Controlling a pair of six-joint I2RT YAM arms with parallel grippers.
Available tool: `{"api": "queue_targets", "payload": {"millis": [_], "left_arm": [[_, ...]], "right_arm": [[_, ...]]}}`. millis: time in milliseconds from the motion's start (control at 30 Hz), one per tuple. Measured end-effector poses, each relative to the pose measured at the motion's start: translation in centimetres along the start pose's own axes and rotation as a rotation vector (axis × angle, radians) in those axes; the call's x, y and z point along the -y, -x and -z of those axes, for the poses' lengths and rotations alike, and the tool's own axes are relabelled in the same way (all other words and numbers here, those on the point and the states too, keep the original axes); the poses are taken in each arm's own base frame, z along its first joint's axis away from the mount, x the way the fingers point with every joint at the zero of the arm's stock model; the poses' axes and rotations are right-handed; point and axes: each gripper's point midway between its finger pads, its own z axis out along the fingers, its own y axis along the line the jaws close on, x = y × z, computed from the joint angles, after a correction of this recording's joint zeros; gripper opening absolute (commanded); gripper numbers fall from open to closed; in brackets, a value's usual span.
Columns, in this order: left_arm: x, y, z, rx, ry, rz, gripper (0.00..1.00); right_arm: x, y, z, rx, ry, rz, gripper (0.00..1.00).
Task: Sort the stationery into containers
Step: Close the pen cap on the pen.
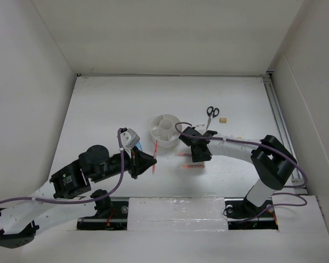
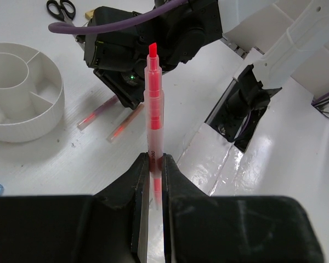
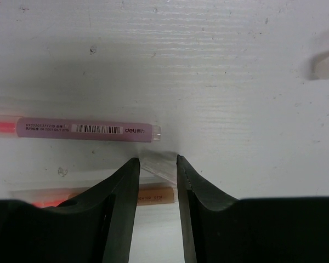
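My left gripper (image 2: 155, 164) is shut on the middle of a thin red pen (image 2: 153, 98), which stands upright in its jaws, beside the round white organizer (image 1: 165, 130). In the top view the left gripper (image 1: 145, 163) holds that pen (image 1: 155, 149) just below the left part of the organizer. My right gripper (image 3: 157, 160) hangs low over the table with its jaws partly open. A purple-labelled pen (image 3: 88, 130) lies just beyond its tips and an orange-labelled marker (image 3: 153, 194) lies under them. A clear piece (image 3: 159, 166) sits between the tips; I cannot tell if they touch it.
Black-handled scissors (image 1: 211, 113) and a small tan eraser (image 1: 223, 119) lie right of the organizer (image 2: 22, 93). Two pens (image 1: 183, 155) (image 1: 191, 166) lie below the right gripper (image 1: 200, 150). White walls enclose the table on three sides.
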Motion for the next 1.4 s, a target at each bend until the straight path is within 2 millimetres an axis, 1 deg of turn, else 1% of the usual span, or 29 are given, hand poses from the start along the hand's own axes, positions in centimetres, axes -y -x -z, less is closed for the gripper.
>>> {"api": "queue_targets", "payload": {"millis": [333,600,867,967,1033,1167,1233,1300,1400], "left_arm": [[0.2,0.1,0.2,0.005,-0.009,0.0,0.0],[0.2,0.1,0.2,0.005,-0.01,0.0,0.0],[0.2,0.1,0.2,0.005,-0.01,-0.001,0.0],[0.2,0.1,0.2,0.005,-0.01,0.0,0.0],[0.2,0.1,0.2,0.005,-0.01,-0.001,0.0],[0.2,0.1,0.2,0.005,-0.01,0.0,0.0],[0.2,0.1,0.2,0.005,-0.01,-0.001,0.0],[0.2,0.1,0.2,0.005,-0.01,-0.001,0.0],[0.2,0.1,0.2,0.005,-0.009,-0.001,0.0]], "right_arm": [[0.8,0.2,-0.2,-0.009,-0.016,-0.04,0.41],[1.9,0.3,-0.3,-0.019,-0.038,-0.071,0.41],[2.1,0.0,-0.3,-0.021,-0.037,-0.071,0.39],[2.1,-0.2,-0.2,-0.026,-0.033,-0.069,0.38],[2.1,-0.2,-0.2,-0.027,-0.031,-0.07,0.35],[1.9,-0.4,-0.2,-0.031,-0.02,-0.071,0.35],[1.9,-0.4,-0.2,-0.033,-0.017,-0.072,0.32],[1.8,-0.4,-0.2,-0.033,-0.012,-0.072,0.32],[1.7,-0.5,-0.2,-0.037,-0.006,-0.073,0.24]]}}
